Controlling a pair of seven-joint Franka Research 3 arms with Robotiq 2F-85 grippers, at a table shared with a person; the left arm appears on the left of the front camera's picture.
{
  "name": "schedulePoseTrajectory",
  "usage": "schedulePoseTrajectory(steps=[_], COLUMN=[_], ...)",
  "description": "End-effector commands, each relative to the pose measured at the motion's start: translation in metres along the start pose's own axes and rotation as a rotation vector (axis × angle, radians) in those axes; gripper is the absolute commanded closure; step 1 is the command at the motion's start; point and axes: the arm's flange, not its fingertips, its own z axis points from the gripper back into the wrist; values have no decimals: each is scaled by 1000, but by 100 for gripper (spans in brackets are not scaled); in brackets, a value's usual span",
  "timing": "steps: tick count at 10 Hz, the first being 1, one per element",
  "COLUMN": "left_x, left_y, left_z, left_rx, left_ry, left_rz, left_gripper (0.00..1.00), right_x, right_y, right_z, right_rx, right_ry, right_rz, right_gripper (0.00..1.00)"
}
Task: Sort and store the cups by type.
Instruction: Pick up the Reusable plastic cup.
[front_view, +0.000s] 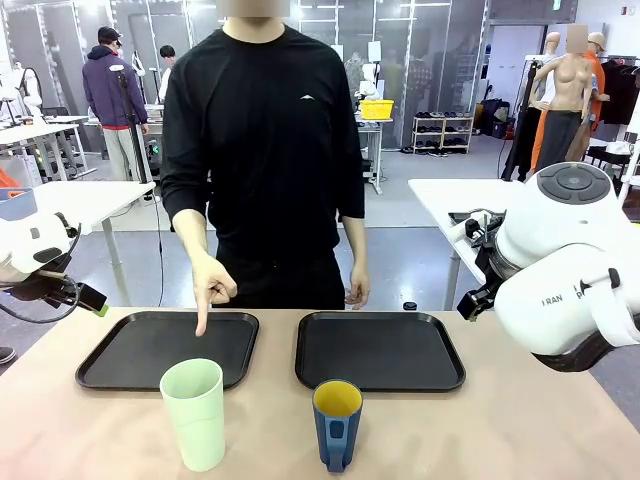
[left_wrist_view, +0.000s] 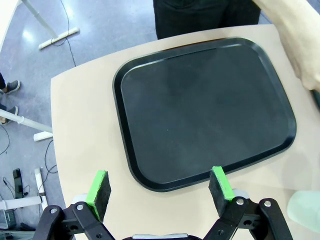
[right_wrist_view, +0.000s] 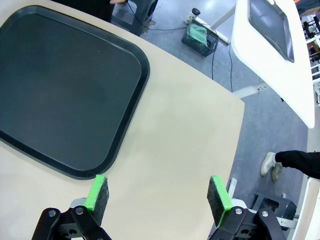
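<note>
Front view: saw tumbler upright on the desk this side of the left tray, mug upright this side of the right tray. Found left end effector open, empty, aimed at the left tray, probably nearer the tumbler; right end effector open too, nearer the mug.

The only lettering I could read was "FRAN", cut off, on the right robot arm's rounded white plastic casing.
</note>
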Motion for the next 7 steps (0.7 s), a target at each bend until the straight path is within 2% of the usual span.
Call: schedulePoseTrajectory(steps=[1, 7], left_x=[0, 0], left_y=[1, 1], left_z=[0, 0], left_rx=[0, 0], left_ry=[1, 1], left_rz=[2, 2], left_gripper=[0, 0], right_x=[0, 0], right_y=[0, 0], right_z=[0, 0], right_rx=[-1, -1], right_ry=[0, 0], right_rz=[-1, -1], right_gripper=[0, 0])
